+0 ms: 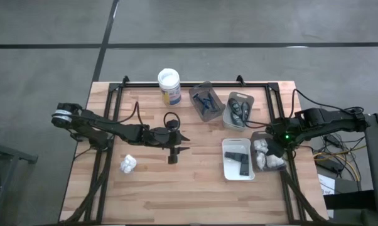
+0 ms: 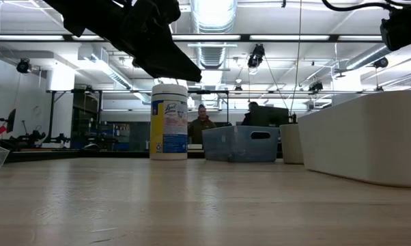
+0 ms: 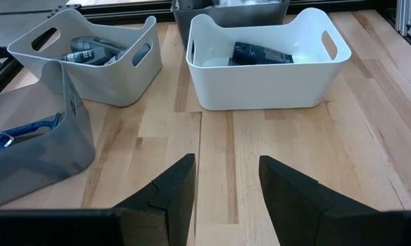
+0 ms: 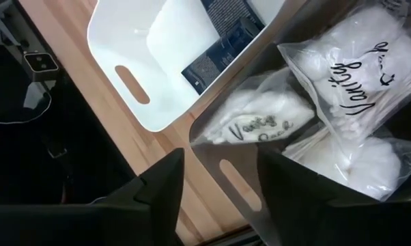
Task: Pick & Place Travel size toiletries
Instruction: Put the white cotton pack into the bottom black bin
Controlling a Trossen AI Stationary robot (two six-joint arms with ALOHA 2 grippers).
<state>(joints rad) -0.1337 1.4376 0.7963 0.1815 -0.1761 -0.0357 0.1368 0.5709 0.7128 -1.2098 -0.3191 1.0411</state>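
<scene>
One white lumpy packet (image 1: 127,164) lies loose on the table, near its left side. My left gripper (image 1: 186,143) hovers open and empty over the middle of the table (image 3: 226,184), pointing toward the trays. The white tray (image 3: 267,61) holds black tubes (image 3: 260,53). A grey tray (image 3: 89,61) holds dark bottles, and a dark see-through tray (image 3: 28,147) holds blue razors (image 3: 14,133). My right gripper (image 1: 275,149) is open above the grey tray of white packets (image 4: 260,123), its fingers (image 4: 158,191) standing over the tray's wall.
The white-lidded tub (image 1: 169,86) stands near the far edge, left of the trays (image 2: 169,119). The trays cluster on the table's right half. Bare wood (image 1: 176,194) shows along the near side. A black frame (image 1: 120,88) borders the table. People sit in the room beyond (image 2: 202,123).
</scene>
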